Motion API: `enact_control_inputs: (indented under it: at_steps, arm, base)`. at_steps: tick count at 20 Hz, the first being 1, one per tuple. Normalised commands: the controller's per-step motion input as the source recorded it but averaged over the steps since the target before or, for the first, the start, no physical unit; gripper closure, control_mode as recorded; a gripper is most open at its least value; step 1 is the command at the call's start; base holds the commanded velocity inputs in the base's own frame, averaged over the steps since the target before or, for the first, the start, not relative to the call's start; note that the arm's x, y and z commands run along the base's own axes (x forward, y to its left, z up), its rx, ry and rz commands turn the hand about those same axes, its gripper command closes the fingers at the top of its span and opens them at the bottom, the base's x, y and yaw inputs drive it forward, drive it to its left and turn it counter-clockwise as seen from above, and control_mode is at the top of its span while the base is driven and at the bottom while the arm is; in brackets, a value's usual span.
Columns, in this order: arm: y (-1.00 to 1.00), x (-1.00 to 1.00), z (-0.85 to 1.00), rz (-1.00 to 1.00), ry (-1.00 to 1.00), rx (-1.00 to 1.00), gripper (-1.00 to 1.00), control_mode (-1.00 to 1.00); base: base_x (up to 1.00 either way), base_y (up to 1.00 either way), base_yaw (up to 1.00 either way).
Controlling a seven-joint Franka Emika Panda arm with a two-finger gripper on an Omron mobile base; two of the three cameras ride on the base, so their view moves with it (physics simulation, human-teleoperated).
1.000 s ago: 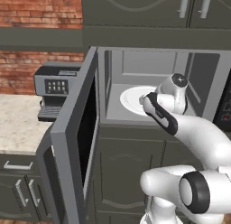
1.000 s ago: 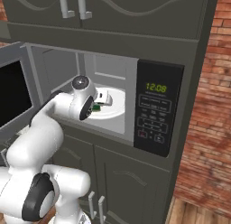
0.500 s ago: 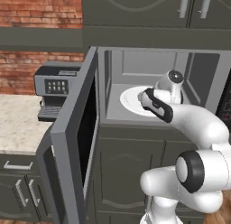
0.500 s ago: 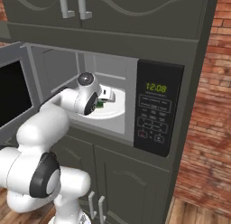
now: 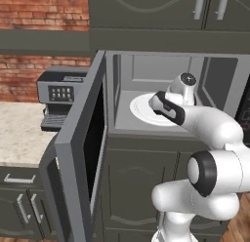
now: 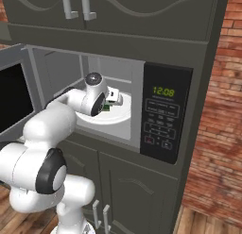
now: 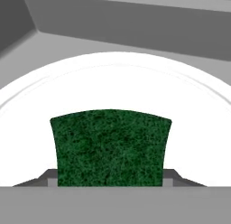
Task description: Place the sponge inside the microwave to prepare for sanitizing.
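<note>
The microwave stands open, its door swung out to the left. My arm reaches into the cavity, where my gripper hangs just above the white round plate. The jaws are shut on the sponge. In the hand view the sponge's green face sits between my gripper's two tips, with the plate right under it and the cavity's grey back wall beyond. The left base view shows the plate partly hidden by my forearm.
A grey coffee machine stands on the beige counter to the left of the open door. Dark cabinets sit above and below the microwave. The keypad panel closes the cavity's right side, and brick wall lies further right.
My arm has stretched further into the microwave, keeping the sponge over the plate. The grip stayed shut.
</note>
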Motion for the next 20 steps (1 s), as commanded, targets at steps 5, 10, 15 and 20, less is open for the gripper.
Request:
enact_control_inputs:
  at_steps: [5,10,15,20]
  arm:
    - [-0.02,0.0,-0.23,0.0,0.0,0.0,-1.0,-1.0]
    - [-0.01,0.0,0.11,-0.01,-0.08,0.0,-1.0,-1.0]
    - [0.03,-0.15,0.06,-0.04,-0.05,0.01,-1.0,-1.0]
    - [0.04,-0.43,0.06,-0.06,-0.01,0.05,-1.0,-1.0]
  base:
    - [0.0,0.0,0.0]
    - [0.0,0.0,0.0]
    - [0.0,0.0,0.0]
    - [0.0,0.0,0.0]
